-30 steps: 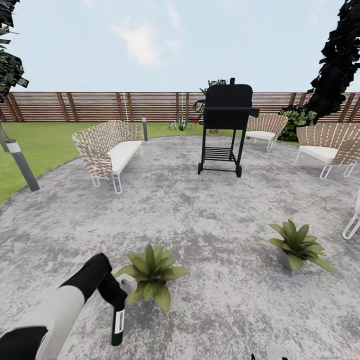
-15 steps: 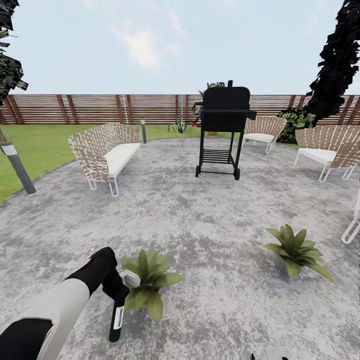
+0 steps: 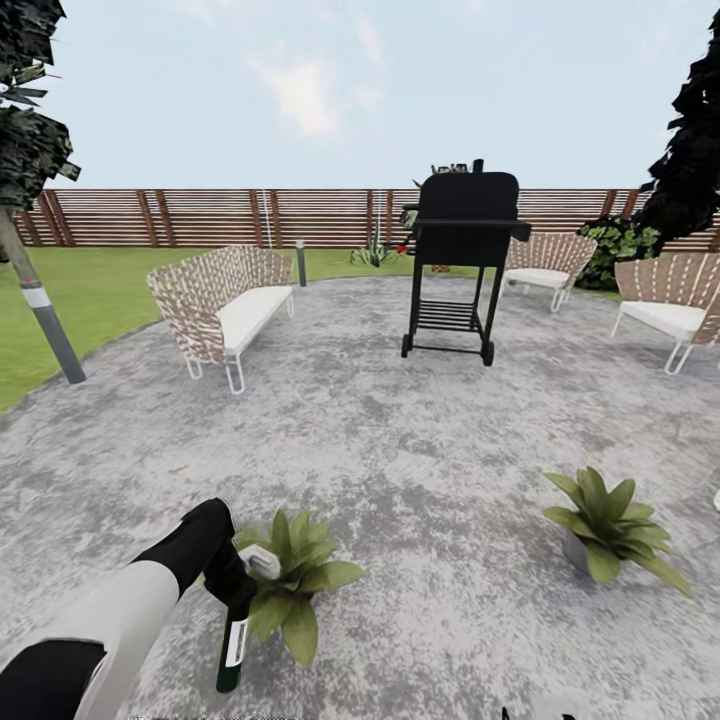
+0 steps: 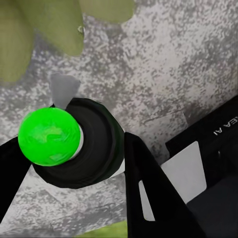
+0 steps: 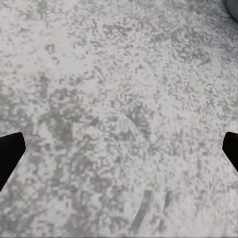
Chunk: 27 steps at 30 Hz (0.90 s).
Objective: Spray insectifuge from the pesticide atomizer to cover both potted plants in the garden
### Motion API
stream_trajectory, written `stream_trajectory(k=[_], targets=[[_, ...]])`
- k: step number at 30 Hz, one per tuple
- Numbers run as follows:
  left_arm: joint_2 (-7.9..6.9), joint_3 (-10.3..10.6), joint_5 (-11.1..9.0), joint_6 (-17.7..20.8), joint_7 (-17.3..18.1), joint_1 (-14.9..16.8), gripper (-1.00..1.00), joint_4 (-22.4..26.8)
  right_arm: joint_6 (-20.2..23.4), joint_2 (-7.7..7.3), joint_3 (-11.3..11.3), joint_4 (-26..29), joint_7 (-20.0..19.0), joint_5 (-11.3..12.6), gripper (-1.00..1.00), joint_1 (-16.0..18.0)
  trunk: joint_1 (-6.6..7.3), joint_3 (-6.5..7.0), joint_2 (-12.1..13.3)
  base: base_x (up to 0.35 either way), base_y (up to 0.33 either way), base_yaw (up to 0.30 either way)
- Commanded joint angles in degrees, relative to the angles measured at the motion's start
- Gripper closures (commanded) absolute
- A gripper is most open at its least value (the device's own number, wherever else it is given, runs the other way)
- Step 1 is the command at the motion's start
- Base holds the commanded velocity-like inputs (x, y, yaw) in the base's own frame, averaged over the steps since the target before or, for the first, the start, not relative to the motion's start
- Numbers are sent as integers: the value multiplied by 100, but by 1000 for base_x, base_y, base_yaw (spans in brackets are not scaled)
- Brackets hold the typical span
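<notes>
Altogether two low potted plants with broad green leaves stand on the round grey mottled paving (image 3: 400, 440): one near plant (image 3: 290, 580) just beside the left arm, and a second plant (image 3: 612, 522) well apart toward the right. The left gripper (image 3: 238, 592) has its two black fingers closed around the small dark pesticide atomizer bottle with a pale band (image 3: 233, 650), which hangs below the gripper just beside the near plant's leaves. From the left wrist camera the same bottle (image 4: 74, 144) shows a bright green rounded end, with a black finger (image 4: 148, 193) on one side of it and another at the frame edge, and green leaves (image 4: 29, 34) beyond. The right gripper (image 5: 119, 148) shows two dark fingertips (image 5: 10, 151) at opposite edges, spread wide over bare paving, holding nothing.

Farther off stand one black wheeled grill (image 3: 462, 260), three woven white-cushioned seats, the nearest a sofa (image 3: 222, 305), two grey lamp posts, one of them close (image 3: 45, 320), and one brown slatted fence (image 3: 200, 218).
</notes>
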State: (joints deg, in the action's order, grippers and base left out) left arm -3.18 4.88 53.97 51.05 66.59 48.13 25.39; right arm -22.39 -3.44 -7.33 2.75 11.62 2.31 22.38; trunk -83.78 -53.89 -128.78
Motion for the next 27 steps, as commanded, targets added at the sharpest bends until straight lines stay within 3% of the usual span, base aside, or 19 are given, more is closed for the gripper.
stream_trajectory(k=[1, 5, 8, 10, 19, 27], targets=[[-1, 27, 34, 38, 55, -1, 100, 8, -13, -2, -49, -3, 25, 24, -100, 3, 1, -6, -2, 5, -3, 275], [-2, 34, 39, 35, 153, -6, 100, 2, -12, -4, -49, -3, 25, 24, -100, 3, 1, -6, -2, 2, -1, 199], [-45, 43, 64, 24, 553, -7, 100, 9, -11, -7, -45, -3, 26, 24, -100, 3, 1, -6, -2, 0, 0, 37], [-54, 48, 74, 21, 633, -10, 100, 9, -11, -8, -46, -3, 27, 24, -100, 3, 1, -6, -2, 0, 0, 8], [-56, 337, 105, 20, 684, -8, 100, 44, -11, -8, -42, -3, 33, 19, -100, 3, 1, -6, -2, 67, -111, 1], [-58, 366, 105, 27, 647, -11, 100, 62, -11, -23, -40, -12, 34, 15, -100, 3, 1, -6, -2, 29, -263, 0]])
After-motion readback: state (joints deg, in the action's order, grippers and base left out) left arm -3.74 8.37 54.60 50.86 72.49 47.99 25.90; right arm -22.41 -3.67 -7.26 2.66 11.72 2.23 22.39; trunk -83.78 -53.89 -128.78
